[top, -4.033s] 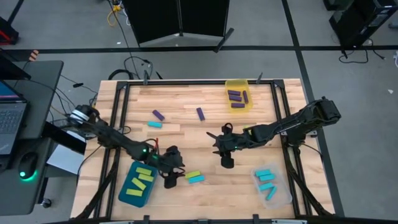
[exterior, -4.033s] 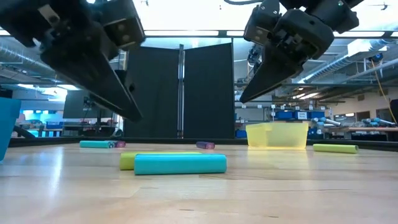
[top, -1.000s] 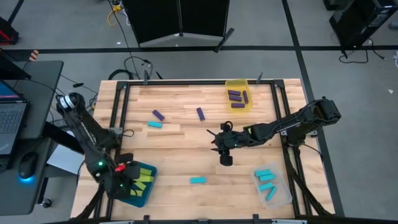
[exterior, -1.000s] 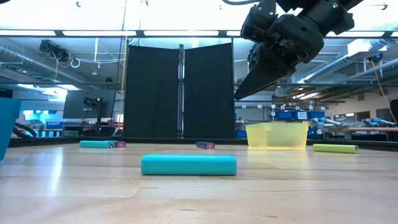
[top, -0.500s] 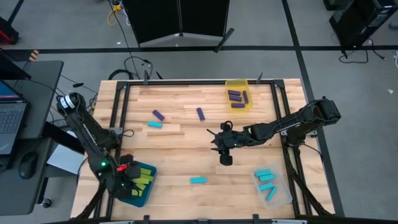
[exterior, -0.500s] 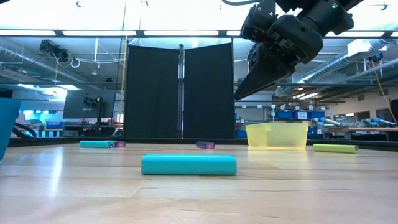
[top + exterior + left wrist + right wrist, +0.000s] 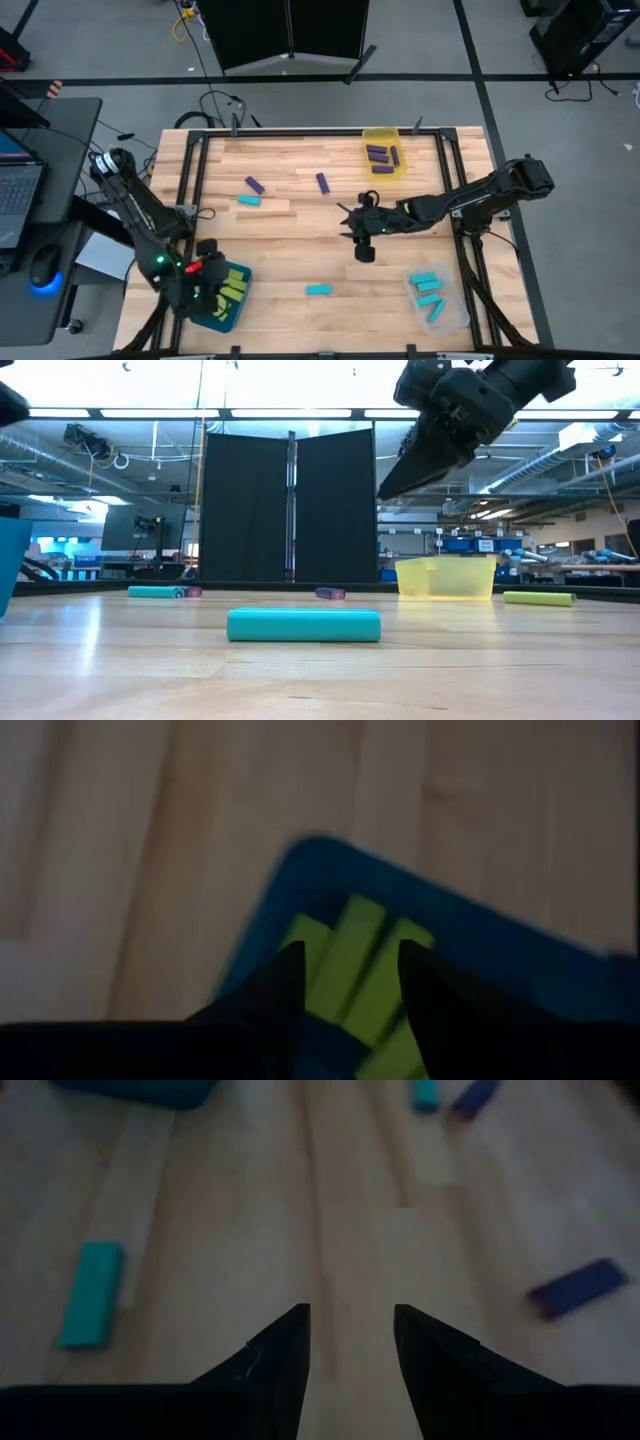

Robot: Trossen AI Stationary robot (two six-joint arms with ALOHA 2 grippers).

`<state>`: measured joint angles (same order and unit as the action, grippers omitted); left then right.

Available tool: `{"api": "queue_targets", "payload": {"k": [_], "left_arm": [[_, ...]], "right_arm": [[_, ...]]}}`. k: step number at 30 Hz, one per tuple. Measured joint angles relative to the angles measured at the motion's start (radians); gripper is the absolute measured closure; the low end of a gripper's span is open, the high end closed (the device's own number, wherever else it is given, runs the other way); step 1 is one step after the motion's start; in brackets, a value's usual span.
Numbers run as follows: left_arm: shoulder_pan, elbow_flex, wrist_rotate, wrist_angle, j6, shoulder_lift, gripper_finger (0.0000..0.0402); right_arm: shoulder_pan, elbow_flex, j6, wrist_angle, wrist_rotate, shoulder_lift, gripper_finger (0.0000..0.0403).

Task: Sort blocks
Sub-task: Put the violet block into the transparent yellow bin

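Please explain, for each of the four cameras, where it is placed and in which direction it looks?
High view: above, facing straight down on the table and both arms.
Low view: at tabletop height, facing level across a cyan block; the right gripper hangs above.
Left wrist view: over the teal bin holding green blocks, past open fingers.
Right wrist view: down past open fingers.
Shared: the right wrist and low views both show that cyan block.

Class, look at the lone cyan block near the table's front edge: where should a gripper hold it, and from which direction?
Come straight down on the cyan block and pinch its two long sides at mid-length. It lies flat on the table with open wood all round, so nothing blocks the fingers.
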<state>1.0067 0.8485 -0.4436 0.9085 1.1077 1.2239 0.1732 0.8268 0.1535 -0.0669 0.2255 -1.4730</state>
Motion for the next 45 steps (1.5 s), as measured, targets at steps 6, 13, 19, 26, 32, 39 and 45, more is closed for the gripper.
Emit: {"api": "queue_targets", "payload": {"k": [6,13,19,26,32,39,45], "left_arm": [[-0.137,-0.003,-0.008,-0.036,-0.196,-0.008,0.0299],[-0.352,-0.003,0.088,-0.223,-0.582,-0.009,0.0370],[-0.566,-0.038,0.263,-0.357,-0.867,-0.009,0.0395],[-0.866,-0.088,0.463,-0.382,-1.067,-0.010,0.0397],[-1.127,-0.087,0.521,-0.316,-1.189,-0.020,0.0397],[-1.416,-0.087,0.485,-0.227,-1.281,-0.008,0.0397],[-1.499,-0.064,0.461,-0.182,-1.472,0.013,0.0397]], "right_arm": [[-0.009,0.000,0.000,-0.069,0.084,0.110,0.0245],[-0.039,0.000,0.011,-0.068,0.094,0.153,0.0245],[-0.098,0.000,0.062,-0.044,0.046,0.072,0.0245],[-0.118,0.000,0.058,0.033,0.042,-0.026,0.0245],[-0.114,0.000,0.060,-0.003,0.042,-0.025,0.0245],[-0.125,0.000,0.034,-0.003,0.040,-0.021,0.0245],[-0.142,0.000,0.004,-0.012,-0.024,-0.021,0.0245]]}}
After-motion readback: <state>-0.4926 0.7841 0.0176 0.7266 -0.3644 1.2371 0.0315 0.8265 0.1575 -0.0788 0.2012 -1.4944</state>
